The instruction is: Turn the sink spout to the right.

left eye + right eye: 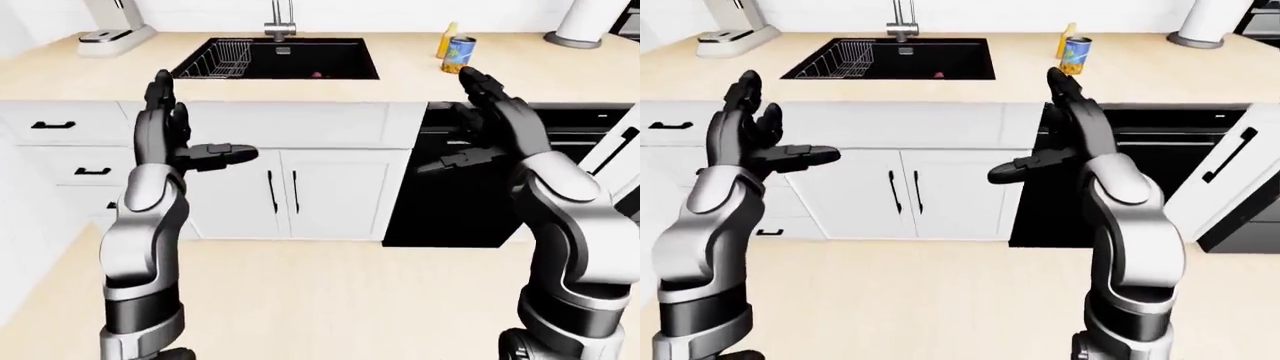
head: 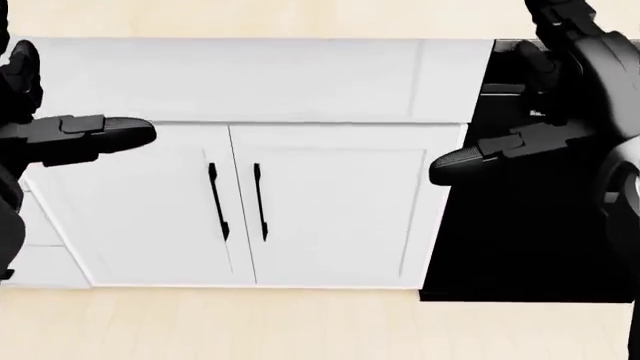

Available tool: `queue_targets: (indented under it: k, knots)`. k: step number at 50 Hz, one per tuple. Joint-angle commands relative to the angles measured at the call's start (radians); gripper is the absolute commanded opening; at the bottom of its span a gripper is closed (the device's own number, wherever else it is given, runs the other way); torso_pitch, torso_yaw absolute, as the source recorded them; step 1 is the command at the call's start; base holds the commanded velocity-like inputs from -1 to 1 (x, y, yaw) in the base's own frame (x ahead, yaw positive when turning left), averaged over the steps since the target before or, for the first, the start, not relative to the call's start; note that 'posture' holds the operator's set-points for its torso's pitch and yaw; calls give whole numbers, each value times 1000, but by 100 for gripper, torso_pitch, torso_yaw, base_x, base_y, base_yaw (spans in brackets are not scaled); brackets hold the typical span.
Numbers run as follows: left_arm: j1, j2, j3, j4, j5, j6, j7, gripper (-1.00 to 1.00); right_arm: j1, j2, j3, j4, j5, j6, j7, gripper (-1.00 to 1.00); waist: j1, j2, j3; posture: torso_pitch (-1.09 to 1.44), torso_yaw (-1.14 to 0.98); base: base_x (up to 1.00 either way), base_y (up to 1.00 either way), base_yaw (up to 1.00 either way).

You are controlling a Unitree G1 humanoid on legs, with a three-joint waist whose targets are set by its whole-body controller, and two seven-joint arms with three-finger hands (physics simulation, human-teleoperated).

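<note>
In the left-eye view the robot stands off from the worktop [image 1: 400, 82], both arms raised. The left hand [image 1: 175, 139] is released, fingers up and thumb out sideways, holding nothing; the right hand [image 1: 490, 112] is the same, fingers spread and empty. The sink spout [image 1: 282, 19] rises well above and beyond both hands, at the top edge of the view, between them and nearer the left hand's side; its upper part is cut off, so I cannot tell which way it points. Below it lies the black sink [image 1: 330, 60], with a dish rack [image 1: 222, 58] in its left part. A blue can [image 1: 459, 54] stands just above the right hand's fingertips, on the worktop. The head view looks lower: only white cabinet doors [image 2: 330, 210] between the hands, a dark dishwasher [image 2: 520, 240] behind the right hand, no spout at all. The right-eye view shows much the same as the left, both hands open in the air. By my reckoning the task is not yet begun: neither hand is near the spout, so the approach, the reach and the turn to the right are all left.
</note>
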Motion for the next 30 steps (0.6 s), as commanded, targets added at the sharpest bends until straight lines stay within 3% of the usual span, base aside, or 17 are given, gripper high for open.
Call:
queue_targets:
  k: [1,2,6,8,9,10,11,12,14,17,19,21,22,23,24,25,30]
  knots:
    - [-32,15,10,-31,-6,-12,-2,100,-28,-7,-4,-22,-2,-17,-4,100,3,-2,-47,0,0,19,0,0]
    - [-34,16,10,-35,-8,-7,-1,100,-27,-9,-3,-25,-3,-15,-5,100,9,4,-25,0,0,20,0,0]
    - [-40,20,10,-50,-13,10,1,100,-26,-8,-4,-28,-1,-16,-6,100,6,39,-18,0,0,20,0,0]
    - [-39,20,10,-53,-13,11,1,100,-24,-6,-2,-25,-1,-21,-6,100,2,75,-18,0,0,21,0,0]
    - [-39,21,11,-51,-13,10,0,100,-24,-6,-1,-24,-1,-21,-6,100,0,106,-28,0,0,20,0,0]
    - [-41,23,13,-50,-15,11,0,100,-28,-7,-2,-25,0,-17,-5,100,9,65,-17,0,0,20,0,0]
    - [-43,24,14,-47,-15,12,-1,100,-29,-7,-2,-25,0,-16,-5,100,-2,82,-18,0,0,22,0,0]
    - [-45,25,13,-46,-14,12,-1,100,-29,-7,0,-24,-1,-17,-5,100,1,81,-21,0,0,20,0,0]
    - [-46,27,12,-51,-13,15,0,100,-26,-6,3,-22,-3,-21,-5,100,1,68,-33,0,0,20,0,0]
    - [-44,25,11,-53,-13,16,0,100,-33,-7,5,-24,-5,-14,-3,100,7,42,-25,0,0,20,0,0]
    - [-41,23,9,-55,-11,14,-1,100,-36,-9,7,-24,-7,-12,-1,100,13,13,-24,0,0,21,0,0]
    - [-41,22,9,-57,-11,17,0,100,-37,-9,6,-22,-8,-13,1,100,18,-38,-35,0,0,20,0,0]
    - [-42,21,9,-61,-12,20,1,100,-35,-9,5,-22,-8,-14,2,100,23,-42,-42,0,0,21,0,0]
    - [-41,20,8,-62,-11,20,1,100,-34,-7,5,-23,-9,-15,2,100,10,-24,-28,0,0,20,0,0]
    - [-40,18,7,-64,-11,21,1,100,-32,-7,5,-25,-9,-14,3,100,13,-39,-23,0,0,20,0,0]
    - [-38,17,6,-67,-10,22,1,100,-32,-8,3,-29,-9,-11,3,100,9,-37,-23,0,0,20,0,0]
    - [-37,14,5,-76,-9,28,1,100,-28,-7,0,-33,-8,-10,4,100,1,13,-11,0,0,20,0,0]
